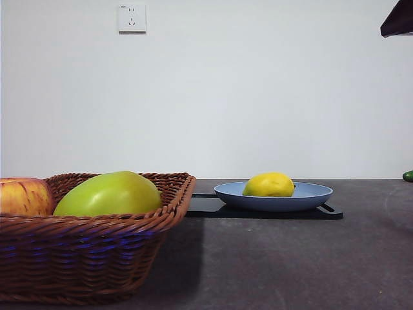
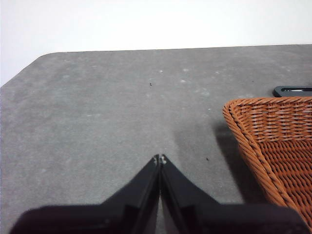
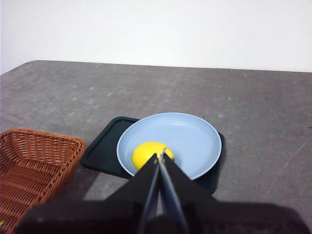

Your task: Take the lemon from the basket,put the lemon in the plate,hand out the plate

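The lemon (image 1: 269,185) lies in the light-blue plate (image 1: 316,192), which rests on a flat black tray (image 1: 213,206). In the right wrist view the lemon (image 3: 144,152) sits at the plate's (image 3: 190,136) near side. My right gripper (image 3: 161,157) is shut and empty, held above and short of the lemon. The wicker basket (image 1: 97,258) stands at the front left. My left gripper (image 2: 160,158) is shut and empty over bare table beside the basket's rim (image 2: 243,141). A black arm tip (image 1: 398,19) shows at the top right.
The basket holds a large yellow-green fruit (image 1: 108,194) and a red-yellow apple (image 1: 24,197). A small green thing (image 1: 408,175) lies at the far right edge. A wall socket (image 1: 131,18) is on the white wall behind.
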Tool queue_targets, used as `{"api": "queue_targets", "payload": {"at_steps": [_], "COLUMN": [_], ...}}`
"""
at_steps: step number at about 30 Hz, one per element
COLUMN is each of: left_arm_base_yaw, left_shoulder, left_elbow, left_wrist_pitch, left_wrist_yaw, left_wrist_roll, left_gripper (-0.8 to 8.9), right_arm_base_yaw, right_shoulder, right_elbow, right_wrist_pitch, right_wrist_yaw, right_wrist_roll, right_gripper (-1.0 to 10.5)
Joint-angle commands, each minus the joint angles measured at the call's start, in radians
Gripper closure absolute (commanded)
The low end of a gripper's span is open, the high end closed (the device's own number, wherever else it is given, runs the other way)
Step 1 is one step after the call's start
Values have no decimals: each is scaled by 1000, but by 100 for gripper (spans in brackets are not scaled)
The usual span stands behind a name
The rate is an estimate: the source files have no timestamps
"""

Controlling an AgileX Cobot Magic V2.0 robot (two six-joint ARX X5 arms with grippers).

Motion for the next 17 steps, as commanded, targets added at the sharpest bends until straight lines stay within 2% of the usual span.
{"api": "queue_targets", "payload": {"at_steps": [1, 2, 5, 8, 10, 17], "left_arm_base_yaw": [3, 3, 3, 3, 3, 3], "left_shoulder": [-2, -2, -2, -2, -2, -2], "left_elbow": [-11, -11, -11, -11, -11, -11], "left_wrist_pitch": [10, 10, 10, 9, 9, 9], "left_wrist_yaw": [0, 0, 0, 0, 0, 0], "left_wrist_roll": [-6, -6, -6, -6, -6, -6], "left_gripper": [805, 805, 805, 805, 805, 805], "right_arm_base_yaw": [6, 6, -3, -51, -107, -395], "right_shoulder": [3, 2, -47, -143, -201, -394], "right_elbow": [9, 9, 8, -11, -42, -209], "right_wrist_pitch": [10, 9, -13, -52, -52, -51], "right_wrist_yaw": [2, 2, 10, -15, -61, -324], "right_wrist_roll": [10, 8, -67, -118, -118, -117], "right_gripper": [944, 944, 944, 944, 944, 944]}}
